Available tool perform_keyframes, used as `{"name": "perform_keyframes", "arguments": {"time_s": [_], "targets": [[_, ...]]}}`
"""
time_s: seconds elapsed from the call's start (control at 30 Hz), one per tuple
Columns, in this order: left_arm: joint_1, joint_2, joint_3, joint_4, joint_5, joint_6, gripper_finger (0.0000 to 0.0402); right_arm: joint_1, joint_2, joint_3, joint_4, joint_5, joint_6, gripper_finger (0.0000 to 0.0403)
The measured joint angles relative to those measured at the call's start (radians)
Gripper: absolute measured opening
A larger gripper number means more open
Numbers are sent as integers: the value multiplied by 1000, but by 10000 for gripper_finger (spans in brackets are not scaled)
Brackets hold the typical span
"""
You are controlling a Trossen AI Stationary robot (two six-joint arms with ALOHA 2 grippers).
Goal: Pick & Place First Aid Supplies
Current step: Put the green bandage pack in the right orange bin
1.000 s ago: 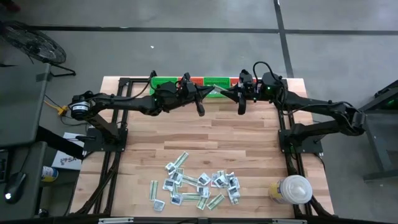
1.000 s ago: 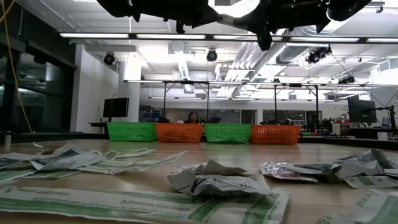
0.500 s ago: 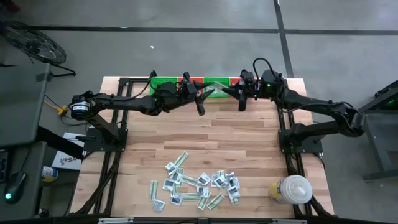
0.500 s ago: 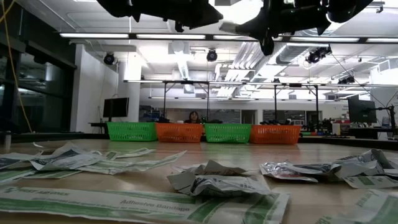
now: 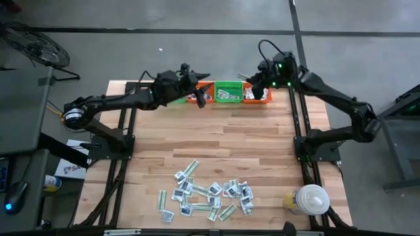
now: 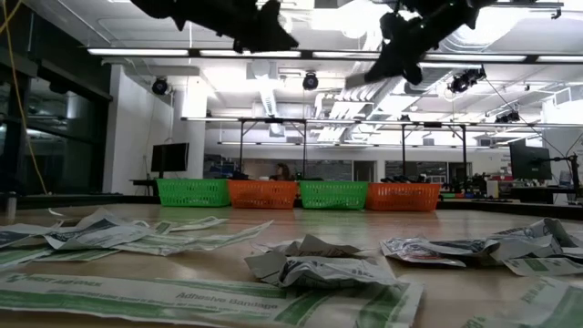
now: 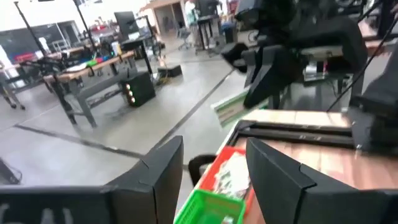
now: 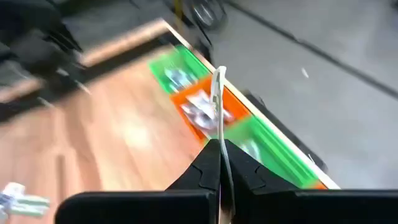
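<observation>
A: Surveying the surface first: what does the tabletop (image 5: pixel 216 147) carry?

B: Light wood planks on a dark frame. A scatter of first aid supplies (image 5: pixel 207 196) lies at the lower centre of the high view, small white squares and pale-green strips, some overlapping. A white round container (image 5: pixel 307 199) stands at the lower right. A row of green and orange baskets (image 5: pixel 226 92) runs along the top edge; several hold packets.

A: And the room?

B: Grey concrete floor around the tabletop. The low view shows an open workshop with ceiling lights, benches and monitors, and a person seated behind the baskets.

A: State of the left gripper (image 5: pixel 203 92)?

B: Raised over the baskets at the upper centre-left of the high view. Its wrist view shows both fingers (image 7: pixel 273 171) spread apart with nothing between them.

A: State of the right gripper (image 5: pixel 252 83)?

B: Raised at the upper right of the basket row. Its fingers are pressed together, pinching one thin pale-green packet (image 8: pixel 219 102) edge-on above the baskets.
</observation>
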Motion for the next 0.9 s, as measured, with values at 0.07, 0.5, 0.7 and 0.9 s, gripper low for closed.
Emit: {"name": "perform_keyframes", "arguments": {"time_s": [0.07, 0.5, 0.7, 0.9], "targets": [[40, -6, 0, -34, 35, 6, 172, -26, 43, 58, -95, 14, -4, 0], [319, -10, 0, -102, 304, 134, 172, -183, 341, 283, -457, 52, 147, 0], [442, -10, -1, -124, 401, 191, 172, -220, 443, 288, -507, 21, 214, 0], [540, -9, -1, -131, 488, 234, 172, -224, 511, 288, -513, -37, 271, 0]]}}
